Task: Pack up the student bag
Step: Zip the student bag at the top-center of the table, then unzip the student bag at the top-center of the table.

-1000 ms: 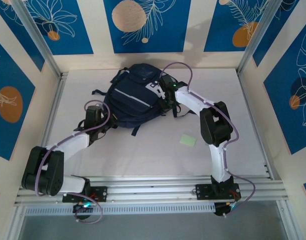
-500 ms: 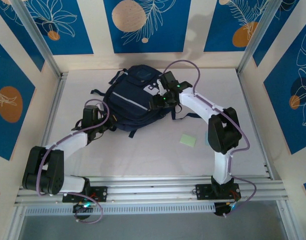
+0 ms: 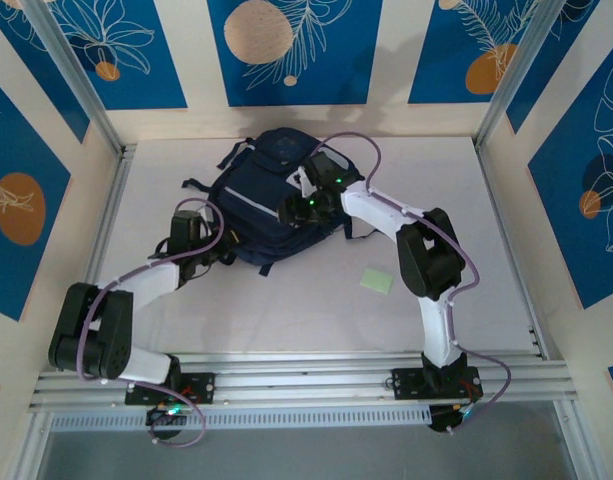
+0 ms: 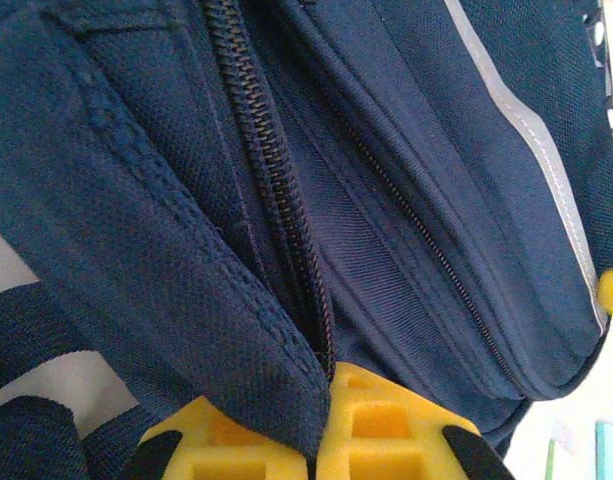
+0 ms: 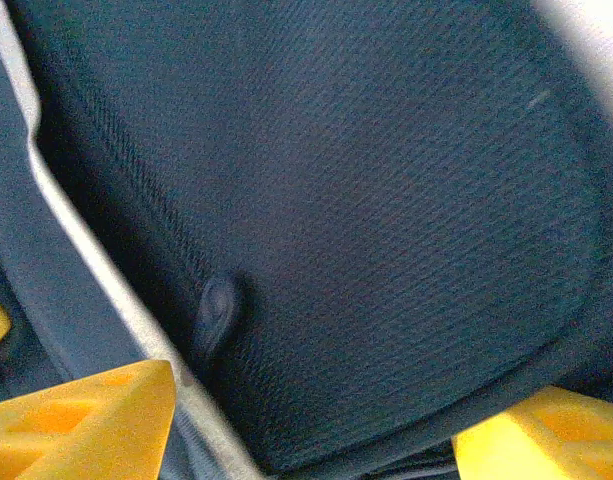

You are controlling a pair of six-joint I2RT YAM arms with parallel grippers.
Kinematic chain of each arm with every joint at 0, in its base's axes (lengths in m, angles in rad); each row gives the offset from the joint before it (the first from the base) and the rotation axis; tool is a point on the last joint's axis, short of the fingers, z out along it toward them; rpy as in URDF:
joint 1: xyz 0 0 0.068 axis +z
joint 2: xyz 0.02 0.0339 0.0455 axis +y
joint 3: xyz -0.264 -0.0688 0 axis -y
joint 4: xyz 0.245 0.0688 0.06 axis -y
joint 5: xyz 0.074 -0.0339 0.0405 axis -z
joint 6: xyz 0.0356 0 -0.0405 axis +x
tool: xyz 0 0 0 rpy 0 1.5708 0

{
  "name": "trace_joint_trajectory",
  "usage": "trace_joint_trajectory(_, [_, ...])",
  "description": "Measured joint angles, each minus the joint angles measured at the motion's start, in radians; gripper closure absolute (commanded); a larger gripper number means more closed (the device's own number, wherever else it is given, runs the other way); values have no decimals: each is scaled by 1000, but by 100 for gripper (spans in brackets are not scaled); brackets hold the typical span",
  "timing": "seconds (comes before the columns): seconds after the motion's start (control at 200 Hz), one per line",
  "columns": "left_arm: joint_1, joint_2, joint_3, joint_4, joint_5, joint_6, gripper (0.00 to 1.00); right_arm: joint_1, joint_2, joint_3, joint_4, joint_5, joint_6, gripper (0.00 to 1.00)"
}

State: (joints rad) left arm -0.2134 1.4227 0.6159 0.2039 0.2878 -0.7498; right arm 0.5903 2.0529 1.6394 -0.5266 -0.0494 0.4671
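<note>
Green note (image 3: 377,281) near student bag (image 3: 248,218)

The right gripper (image 3: 294,207) is travelling leftward across the bag (image 3: 248,215), leaving the side that faces the table's (image 3: 466,240) right edge and coming over its middle. Its jaws are spreading from nearly closed to wide, the yellow fingers (image 5: 81,420) now standing well apart over the navy fabric.
</note>
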Motion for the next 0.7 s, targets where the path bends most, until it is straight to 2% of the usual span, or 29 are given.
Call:
trace_joint_trajectory(0.305, [-17, 20, 0, 8, -1, 2, 100, 130, -56, -78, -16, -34, 42, 30])
trace_joint_trajectory(0.355, [-18, 18, 4, -4, -4, 8, 93, 129, -62, -78, -30, -27, 41, 30])
trace_joint_trajectory(0.44, [-19, 0, 23, -60, -24, 44, 71, 103, -81, -81, -54, -2, 39, 31])
trace_joint_trajectory(0.52, [-24, -42, 52, -140, -54, 84, 57, 61, -108, -90, -69, 28, 40, 32])
trace_joint_trajectory(0.58, [-26, -89, 72, -203, -78, 123, 52, 23, -127, -95, -71, 43, 45, 35])
trace_joint_trajectory(0.7, [-34, -177, 102, -281, -115, 180, 49, -43, -140, -96, -55, 38, 89, 42])
